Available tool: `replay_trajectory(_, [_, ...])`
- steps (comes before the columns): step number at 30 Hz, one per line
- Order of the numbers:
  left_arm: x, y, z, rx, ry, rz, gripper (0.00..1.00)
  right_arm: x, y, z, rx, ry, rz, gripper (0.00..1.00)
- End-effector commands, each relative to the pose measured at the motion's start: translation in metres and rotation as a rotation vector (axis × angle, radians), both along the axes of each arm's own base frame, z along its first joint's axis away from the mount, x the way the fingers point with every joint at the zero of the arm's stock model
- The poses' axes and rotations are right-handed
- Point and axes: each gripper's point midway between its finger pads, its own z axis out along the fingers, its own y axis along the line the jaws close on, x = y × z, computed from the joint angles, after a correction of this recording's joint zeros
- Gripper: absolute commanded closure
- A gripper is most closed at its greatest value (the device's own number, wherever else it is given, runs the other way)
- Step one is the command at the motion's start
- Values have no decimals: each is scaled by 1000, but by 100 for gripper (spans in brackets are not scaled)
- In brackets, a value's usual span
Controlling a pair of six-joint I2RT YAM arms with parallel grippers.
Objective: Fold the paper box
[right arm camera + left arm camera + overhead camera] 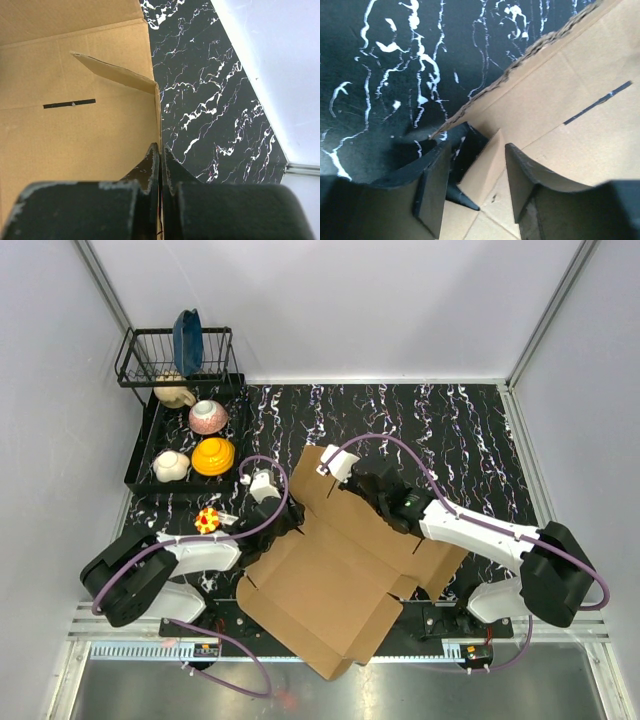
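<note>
Left hand (476,160) stands spread astride a raised flap (487,172) at the left edge of the paper box (340,580). Right hand (160,150), pressed together, sits at the box's upturned far edge. The box lies open on the counter (450,430), with bare counter beyond it and the bowl tray (140,455) near its left.

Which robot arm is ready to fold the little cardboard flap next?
Probably the left. The left gripper is open, with a small raised flap of the paper box between its jaws, ready to pinch. The right gripper is shut at another edge of the box.
</note>
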Motion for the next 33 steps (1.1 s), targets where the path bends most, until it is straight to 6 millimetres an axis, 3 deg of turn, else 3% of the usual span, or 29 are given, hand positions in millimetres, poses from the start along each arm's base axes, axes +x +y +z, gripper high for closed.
replay_trajectory(1, [12,-24,29,-111,-74,-35,56,-1,12,22,67,-24,19,100])
replay_trajectory(3, [10,-29,32,-114,-88,-68,63,0,12,22,67,-24,18,100])
replay_trajectory(4, [10,-30,34,-117,-98,-78,72,0,12,21,65,-24,16,100])
replay_trajectory(9, [-5,-44,45,-109,-184,-187,91,1,12,21,62,-27,10,100])
replay_trajectory(14, [-29,-69,52,-75,-260,-312,95,2,11,24,58,-34,4,100])
replay_trajectory(20, [-56,-94,34,87,-278,-431,93,1,12,25,54,-37,9,100])
replay_trajectory(23, [-60,-86,26,153,-283,-394,80,-3,10,18,28,-18,13,100])
replay_trajectory(24, [-58,-81,33,147,-293,-363,72,-3,9,18,25,-17,13,100])
replay_trajectory(25, [-56,-75,40,144,-303,-331,53,-4,10,19,28,-19,16,100])
replay_trajectory(28, [-45,-52,78,133,-370,-201,36,-5,9,21,20,-24,16,100])
replay_trajectory(29, [-41,-41,102,119,-419,-145,30,-5,9,22,18,-29,18,100])
replay_trajectory(32, [-31,-12,138,76,-474,-9,25,-6,8,24,19,-34,16,100])
replay_trajectory(33, [-28,-3,142,66,-472,26,24,-6,7,22,18,-33,16,100])
